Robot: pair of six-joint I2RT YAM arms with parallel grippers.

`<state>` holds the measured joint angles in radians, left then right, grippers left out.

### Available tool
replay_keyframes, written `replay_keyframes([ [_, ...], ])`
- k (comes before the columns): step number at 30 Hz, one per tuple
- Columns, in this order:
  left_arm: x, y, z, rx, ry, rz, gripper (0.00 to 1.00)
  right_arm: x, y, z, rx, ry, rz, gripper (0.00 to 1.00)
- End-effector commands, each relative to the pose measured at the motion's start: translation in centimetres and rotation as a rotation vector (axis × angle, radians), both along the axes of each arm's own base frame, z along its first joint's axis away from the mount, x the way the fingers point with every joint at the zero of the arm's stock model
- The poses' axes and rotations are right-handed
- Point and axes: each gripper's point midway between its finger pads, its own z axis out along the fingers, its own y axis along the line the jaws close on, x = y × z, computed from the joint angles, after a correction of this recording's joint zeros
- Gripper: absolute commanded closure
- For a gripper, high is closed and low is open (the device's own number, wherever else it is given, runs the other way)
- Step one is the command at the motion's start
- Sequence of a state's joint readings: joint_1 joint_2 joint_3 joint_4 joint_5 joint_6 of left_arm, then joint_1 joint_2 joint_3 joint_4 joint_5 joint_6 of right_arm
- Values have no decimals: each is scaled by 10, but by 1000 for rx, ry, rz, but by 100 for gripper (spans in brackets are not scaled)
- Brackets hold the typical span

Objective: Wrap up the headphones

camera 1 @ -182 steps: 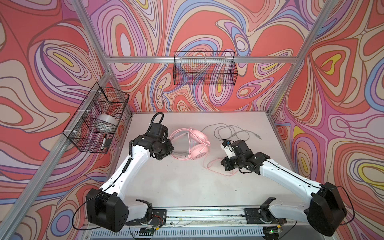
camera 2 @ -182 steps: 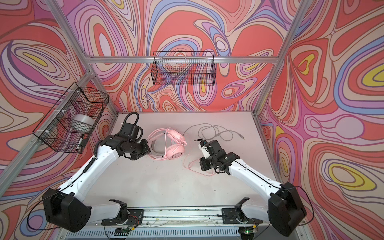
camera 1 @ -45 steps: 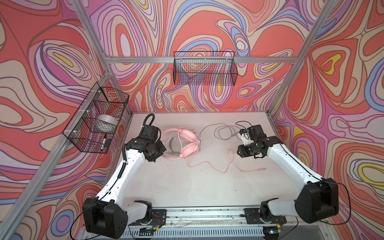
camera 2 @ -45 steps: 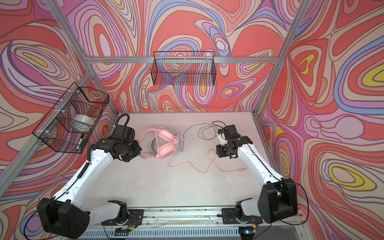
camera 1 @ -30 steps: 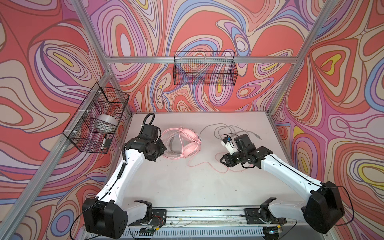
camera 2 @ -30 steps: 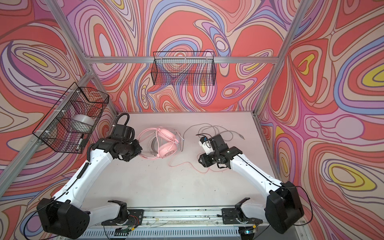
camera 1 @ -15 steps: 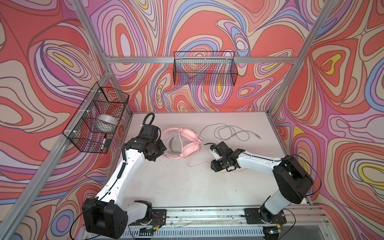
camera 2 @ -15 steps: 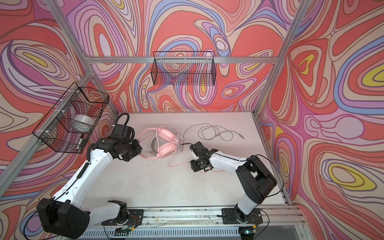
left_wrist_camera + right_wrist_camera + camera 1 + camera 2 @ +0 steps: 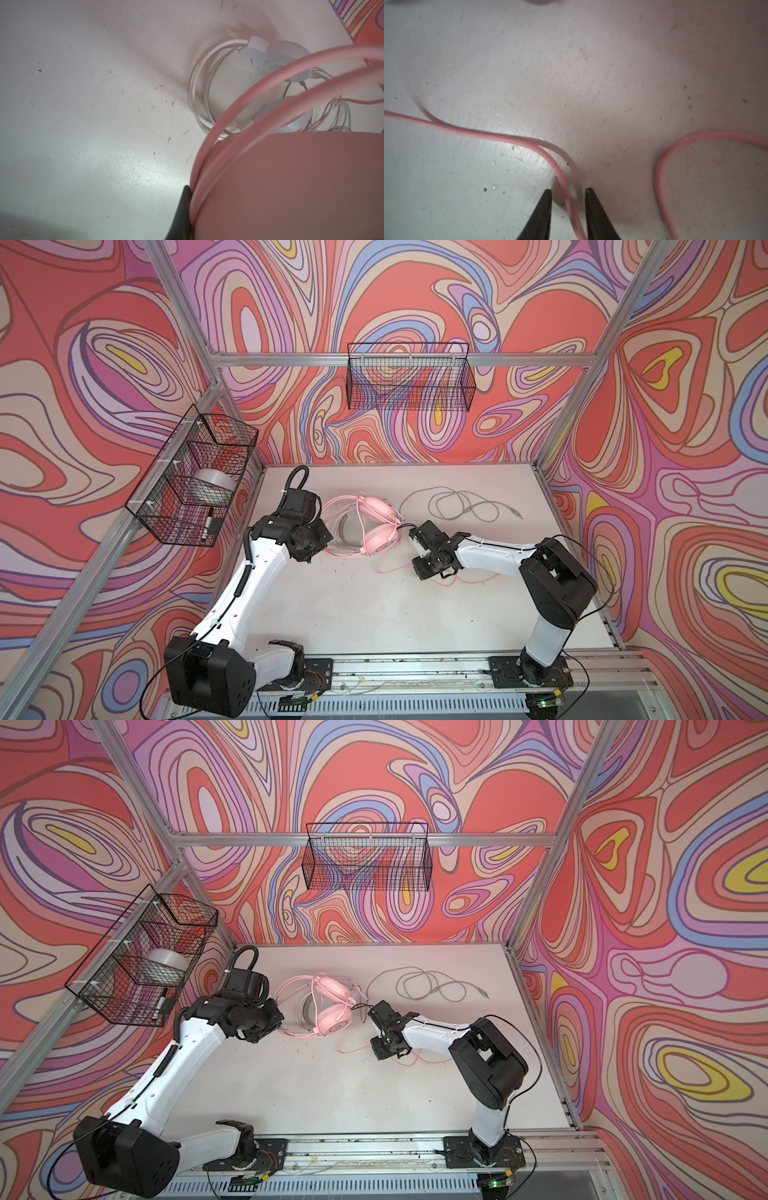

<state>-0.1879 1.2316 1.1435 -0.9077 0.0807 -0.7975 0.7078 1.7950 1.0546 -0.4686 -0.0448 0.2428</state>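
My arms (image 9: 490, 554) are white shells with black joints (image 9: 557, 589) and looping black cables (image 9: 247, 549); my right claw (image 9: 568, 190) has tapered black fingers (image 9: 542, 216).

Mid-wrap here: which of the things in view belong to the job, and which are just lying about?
Job:
- pink headset, headband held in the shut left gripper
- pink cable, between the open right gripper jaws
- white headset
- grey-white cable

Lying about:
- back wire basket
- side wire basket, holding a tape roll and a marker pen
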Motion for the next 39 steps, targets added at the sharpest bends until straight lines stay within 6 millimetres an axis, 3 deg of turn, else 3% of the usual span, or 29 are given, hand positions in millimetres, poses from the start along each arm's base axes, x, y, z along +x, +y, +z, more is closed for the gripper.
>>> replay_keyframes([
  [1, 7, -3, 29, -42, -83, 11, 100, -17, -14, -22, -77, 83, 0, 76],
  [7, 9, -4, 29, -47, -81, 10, 100, -24, -17, -27, -104, 98, 29, 99],
  [11, 10, -4, 31, -46, -85, 17, 100, -25, -5, -10, -21, 55, 82, 100],
  [15, 13, -3, 34, -46, -94, 30, 100, -32, 7, 32, 99, -24, 180, 100],
  [24, 19, -4, 30, -47, -81, 38, 100, -78, 5, 112, 247, -160, 489, 100],
  [30, 21, -9, 27, -56, -76, 34, 100, -92, 10, 163, 324, -249, 595, 100],
  [39, 24, -29, 28, -37, -66, -28, 100, -96, 35, 205, 340, -301, 748, 100],
])
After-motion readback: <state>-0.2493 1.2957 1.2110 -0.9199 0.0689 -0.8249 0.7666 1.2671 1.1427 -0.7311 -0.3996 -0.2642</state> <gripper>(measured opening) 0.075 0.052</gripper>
